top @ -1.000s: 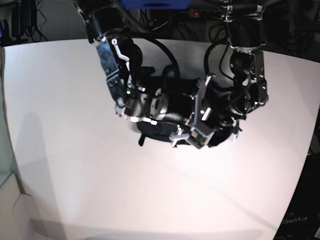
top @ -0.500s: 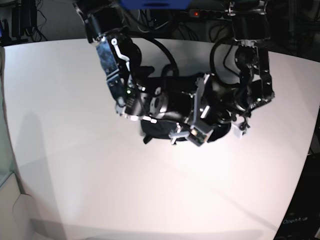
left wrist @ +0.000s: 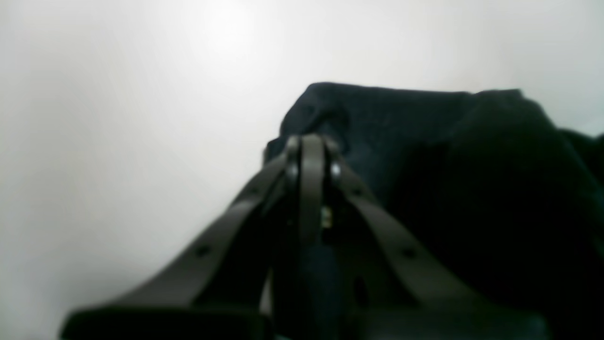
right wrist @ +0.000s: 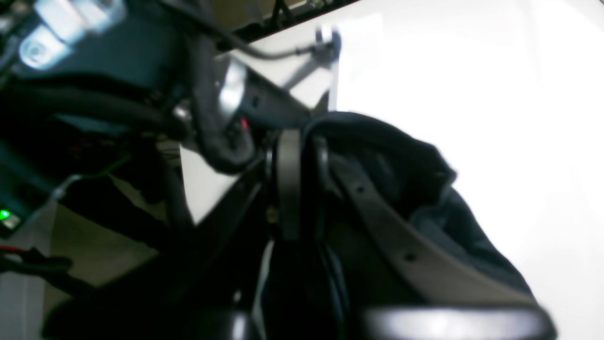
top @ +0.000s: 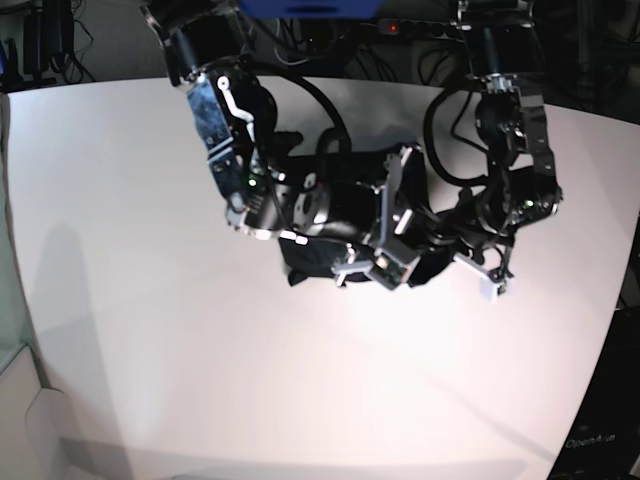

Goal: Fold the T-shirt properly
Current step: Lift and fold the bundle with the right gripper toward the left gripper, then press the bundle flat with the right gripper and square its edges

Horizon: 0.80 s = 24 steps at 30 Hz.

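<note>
The black T-shirt (top: 302,262) lies bunched in a small heap at the middle of the white table (top: 120,200), mostly hidden under both arms. In the left wrist view my left gripper (left wrist: 309,153) has its fingers pressed together at the edge of the shirt (left wrist: 448,156), with dark cloth below them. In the right wrist view my right gripper (right wrist: 292,156) is shut, with a fold of the shirt (right wrist: 415,189) draped over it. In the base view the left gripper (top: 487,275) is at the heap's right and the right gripper (top: 365,268) at its front.
The two arms cross close together over the heap, with the left arm's links and cables (right wrist: 207,118) right beside the right gripper. The white table stretches out on all sides. Dark equipment and cables (top: 400,30) stand behind the far edge.
The left arm has swung right and toward the front, its end moving away from the heap's middle. The right arm has stayed nearly in place. The shirt heap has shifted a little.
</note>
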Tool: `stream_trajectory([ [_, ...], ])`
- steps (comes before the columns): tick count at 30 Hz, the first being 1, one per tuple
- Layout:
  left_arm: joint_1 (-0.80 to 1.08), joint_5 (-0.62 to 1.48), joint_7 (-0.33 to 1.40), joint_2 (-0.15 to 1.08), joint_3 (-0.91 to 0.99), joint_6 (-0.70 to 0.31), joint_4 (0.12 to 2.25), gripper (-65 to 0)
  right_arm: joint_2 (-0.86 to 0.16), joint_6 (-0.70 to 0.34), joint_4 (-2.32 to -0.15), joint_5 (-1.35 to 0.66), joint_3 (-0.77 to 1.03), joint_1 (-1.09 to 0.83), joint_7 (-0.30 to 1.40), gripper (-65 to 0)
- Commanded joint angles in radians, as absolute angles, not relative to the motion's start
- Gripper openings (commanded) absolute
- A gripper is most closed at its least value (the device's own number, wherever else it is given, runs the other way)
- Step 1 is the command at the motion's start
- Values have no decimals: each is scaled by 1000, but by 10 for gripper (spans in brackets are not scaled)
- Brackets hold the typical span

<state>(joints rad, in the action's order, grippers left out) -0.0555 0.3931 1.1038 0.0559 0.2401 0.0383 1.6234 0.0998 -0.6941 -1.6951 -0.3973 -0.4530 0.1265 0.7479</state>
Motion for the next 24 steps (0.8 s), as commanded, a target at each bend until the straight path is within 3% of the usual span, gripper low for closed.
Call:
stream_trajectory([
  [1, -58, 397, 1109, 67, 242, 38, 1644, -650, 113, -698, -1712, -420, -453, 145, 716, -646],
  [14, 61, 398, 1156, 179, 438, 31, 1646, -650, 113, -698, -1618, -420, -458, 143, 661, -646],
  [24, 97, 398, 1155, 191, 467, 31, 1646, -650, 139, -698, -1491, -421, -463, 147, 587, -646],
])
